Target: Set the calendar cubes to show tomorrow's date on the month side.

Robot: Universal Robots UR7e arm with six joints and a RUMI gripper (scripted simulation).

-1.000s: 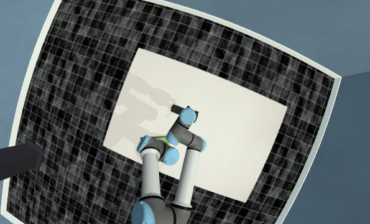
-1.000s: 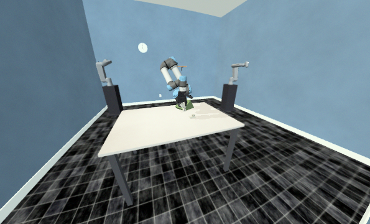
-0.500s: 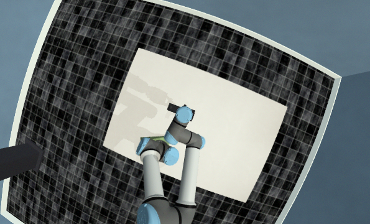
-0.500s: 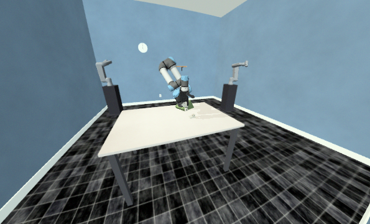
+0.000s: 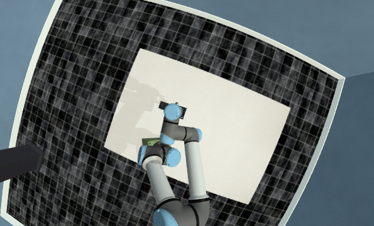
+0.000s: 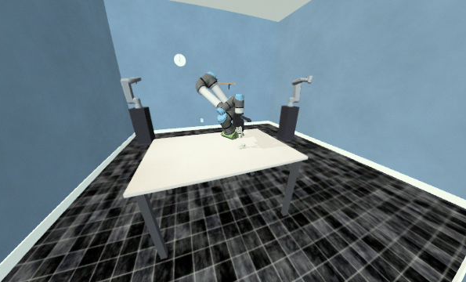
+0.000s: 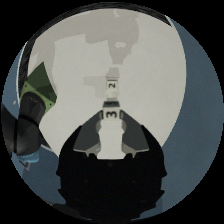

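My gripper [image 7: 111, 110] [image 6: 240, 134] is shut on a white cube [image 7: 111, 113], whose dark 3 faces the wrist camera. The fingers point down and hold the cube above the table; its other faces cannot be read. A second white cube [image 7: 112, 88] [image 6: 243, 146] lies on the table beyond the fingertips, with a 2 on top. The green calendar tray [image 7: 41, 86] [image 6: 229, 135] [image 5: 147, 142] stands near the robot-side table edge, at the left of the wrist view and partly hidden by the arm. Its month's name is not readable. The top view hides both cubes under the wrist.
The white table [image 5: 231, 125] [image 6: 193, 157] [image 7: 160, 75] carries the tray and the loose cube. The arm's elbow and forearm links [image 5: 197, 169] reach over the table edge, close beside the tray. Arm shadows fall around the loose cube.
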